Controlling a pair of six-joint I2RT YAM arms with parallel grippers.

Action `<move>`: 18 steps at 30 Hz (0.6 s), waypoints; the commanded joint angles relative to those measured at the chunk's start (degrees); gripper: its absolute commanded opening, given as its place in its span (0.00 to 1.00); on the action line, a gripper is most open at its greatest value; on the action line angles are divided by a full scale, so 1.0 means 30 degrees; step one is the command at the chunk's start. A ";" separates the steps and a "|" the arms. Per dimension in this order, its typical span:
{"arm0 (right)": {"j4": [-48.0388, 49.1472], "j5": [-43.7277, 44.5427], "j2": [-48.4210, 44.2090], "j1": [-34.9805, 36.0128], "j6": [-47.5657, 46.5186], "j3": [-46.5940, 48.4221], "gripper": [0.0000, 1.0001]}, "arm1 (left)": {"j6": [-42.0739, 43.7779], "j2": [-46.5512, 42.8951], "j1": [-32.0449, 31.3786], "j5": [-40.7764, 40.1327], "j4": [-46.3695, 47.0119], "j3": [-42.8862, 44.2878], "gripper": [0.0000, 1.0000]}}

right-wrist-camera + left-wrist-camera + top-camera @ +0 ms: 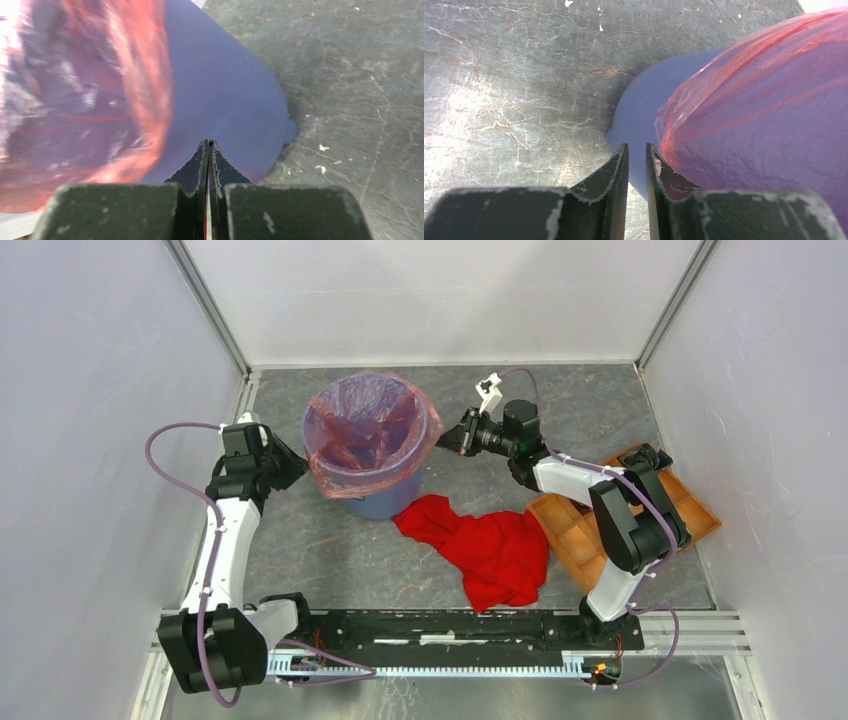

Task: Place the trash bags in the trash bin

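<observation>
The trash bag is lining the trash bin at far centre, its edge draping over the rim — the task is looking nearly done. The left gripper is hovering at its left, fingers barely apart; the right gripper at its right, fingers pressed together.

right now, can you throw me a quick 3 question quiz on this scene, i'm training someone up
1. True or false: the trash bag lies crumpled beside the trash bin.
2. What lies between the bin and the tray? A) red cloth B) sponge C) bottle
3. Short answer: going by the wrist views, which hand has its fingers pressed together?

Key
1. False: the bag lines the bin, with its edge folded over the rim.
2. A
3. The right hand. The left hand shows a narrow gap.
</observation>
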 commanded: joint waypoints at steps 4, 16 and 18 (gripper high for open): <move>-0.7287 0.3337 -0.0740 0.0096 -0.7209 0.2120 0.08 | 0.0846 -0.1186 -0.0056 -0.1679 -0.0927 0.0155 0.26; -0.2440 -0.1438 -0.5692 0.0184 -0.1644 -0.3202 0.63 | 0.0746 -0.5430 -0.0055 -0.6697 -0.4204 0.1822 0.76; 0.0064 -0.1962 -0.6418 0.0239 0.0406 -0.4453 0.70 | 0.1102 -0.5901 -0.0050 -0.6349 -0.4285 0.2640 0.82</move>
